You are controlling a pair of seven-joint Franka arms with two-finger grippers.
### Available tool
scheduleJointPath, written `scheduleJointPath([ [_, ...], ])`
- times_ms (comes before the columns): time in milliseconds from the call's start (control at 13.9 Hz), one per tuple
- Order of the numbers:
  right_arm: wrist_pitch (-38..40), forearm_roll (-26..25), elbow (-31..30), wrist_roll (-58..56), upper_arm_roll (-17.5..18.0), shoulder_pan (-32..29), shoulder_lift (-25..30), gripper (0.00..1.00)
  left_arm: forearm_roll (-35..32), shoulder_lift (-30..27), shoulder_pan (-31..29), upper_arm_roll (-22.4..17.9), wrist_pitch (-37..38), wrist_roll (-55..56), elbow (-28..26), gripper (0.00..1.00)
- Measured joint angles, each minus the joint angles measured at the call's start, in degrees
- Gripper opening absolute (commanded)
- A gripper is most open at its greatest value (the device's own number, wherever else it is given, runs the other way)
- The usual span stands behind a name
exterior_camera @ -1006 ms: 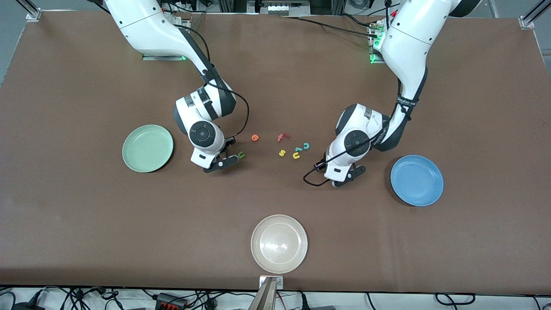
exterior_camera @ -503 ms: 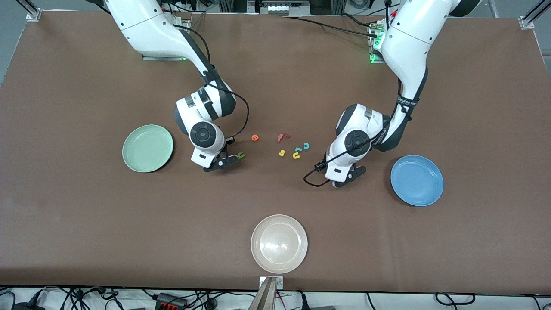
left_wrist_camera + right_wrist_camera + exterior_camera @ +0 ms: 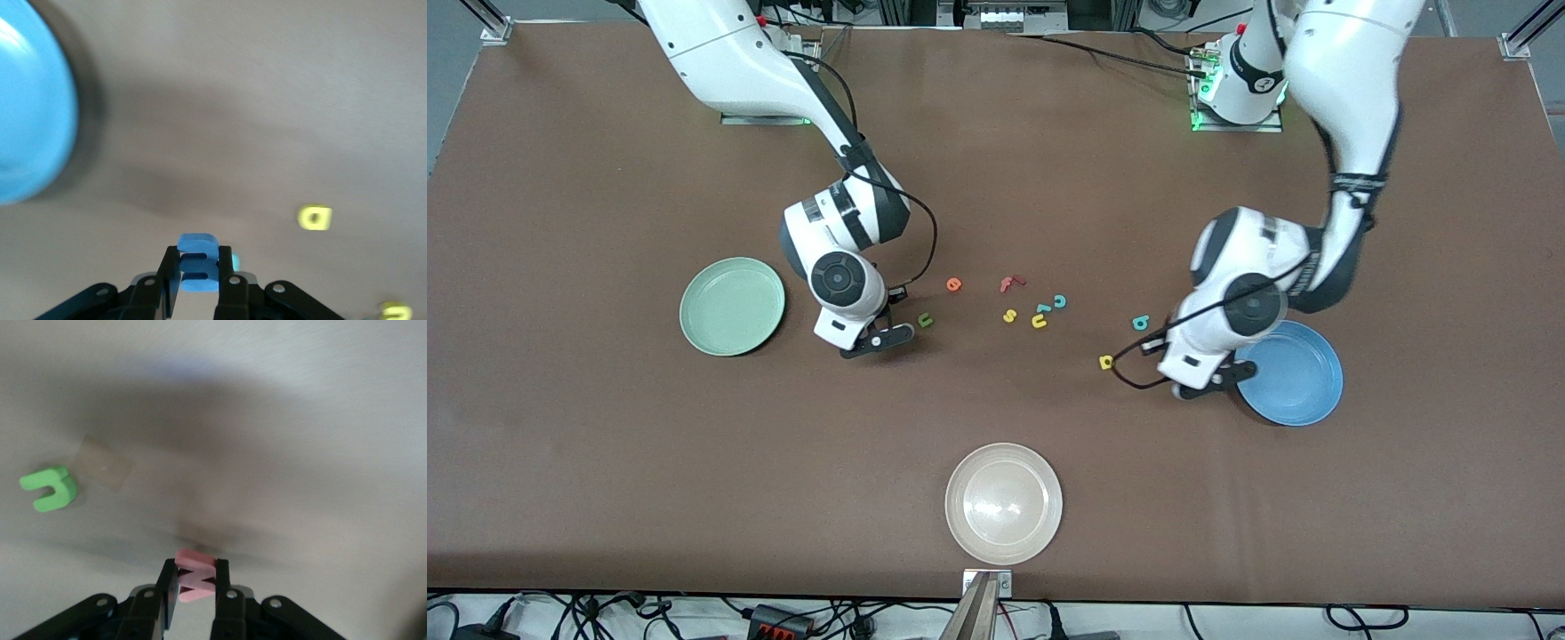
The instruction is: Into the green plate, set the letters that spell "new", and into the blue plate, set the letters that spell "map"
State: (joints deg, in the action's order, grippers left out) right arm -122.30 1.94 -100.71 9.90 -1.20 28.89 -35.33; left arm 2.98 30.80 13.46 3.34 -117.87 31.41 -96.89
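My left gripper (image 3: pixel 198 253) is shut on the blue m (image 3: pixel 197 240) and hangs over the table at the rim of the blue plate (image 3: pixel 1303 373), which also shows in the left wrist view (image 3: pixel 27 100). The yellow a (image 3: pixel 1107 361) and the teal p (image 3: pixel 1139 323) lie on the table near the left gripper (image 3: pixel 1209 384). My right gripper (image 3: pixel 195 571) is shut on the pink w (image 3: pixel 195 557), low over the table between the green plate (image 3: pixel 732 306) and the dark green n (image 3: pixel 926 320). The orange e (image 3: pixel 953 284) lies farther from the front camera than the n.
A red f (image 3: pixel 1011 284), a yellow s (image 3: pixel 1009 316), a yellow u (image 3: pixel 1039 322) and a teal c (image 3: pixel 1059 301) lie clustered at the table's middle. A cream-white plate (image 3: pixel 1004 503) sits near the table's front edge.
The left arm has swung toward the blue plate with the m, uncovering the a and p. The right gripper has closed on the w and shifted slightly toward the green plate.
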Motion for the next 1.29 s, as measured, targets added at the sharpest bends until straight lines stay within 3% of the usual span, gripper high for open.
scheduleJointPath([
  [359, 8.9, 0.0, 0.1, -0.5, -0.6, -12.6, 6.7, 0.04, -0.4, 0.7, -10.8, -0.3, 1.1, -21.1, -1.4, 0.05],
  [575, 10.3, -0.1, -2.7, -0.8, -0.9, -17.6, 7.1, 0.05, -5.4, 2.8, -13.3, -0.3, 0.1, -25.8, -1.8, 0.11],
  [647, 10.2, -0.1, -4.0, -0.9, -1.0, -18.6, 7.0, 0.07, -6.3, 3.4, -13.2, -0.2, -0.4, -26.0, -1.8, 0.44],
  [790, 9.9, -0.1, -5.8, -1.1, -1.1, -19.9, 6.5, 0.07, -6.9, 4.2, -12.9, 0.2, -0.9, -26.0, -1.9, 1.00],
  [934, 8.3, -0.1, -7.2, -1.1, -1.1, -20.8, 5.8, 0.10, -7.0, 4.2, -12.6, 0.6, -1.1, -26.1, -1.7, 1.00],
  [1006, 6.8, -0.1, -8.0, -1.1, -1.1, -21.0, 5.4, 0.27, -7.0, 4.1, -12.5, 1.0, -1.1, -26.1, -1.5, 1.00],
  [1078, 5.5, -0.1, -8.8, -1.1, -1.1, -21.1, 5.1, 0.84, -7.0, 3.9, -12.5, 1.5, -1.1, -26.1, -1.2, 1.00],
  [1149, 4.8, -0.1, -9.0, -1.0, -1.1, -21.1, 4.8, 1.00, -7.0, 3.5, -12.5, 2.5, -1.0, -26.1, -1.0, 1.00],
  [1293, 4.2, -0.1, -8.4, -0.9, -1.0, -21.1, 5.3, 1.00, -7.0, 2.6, -12.3, 5.6, -0.8, -26.1, -0.9, 1.00],
])
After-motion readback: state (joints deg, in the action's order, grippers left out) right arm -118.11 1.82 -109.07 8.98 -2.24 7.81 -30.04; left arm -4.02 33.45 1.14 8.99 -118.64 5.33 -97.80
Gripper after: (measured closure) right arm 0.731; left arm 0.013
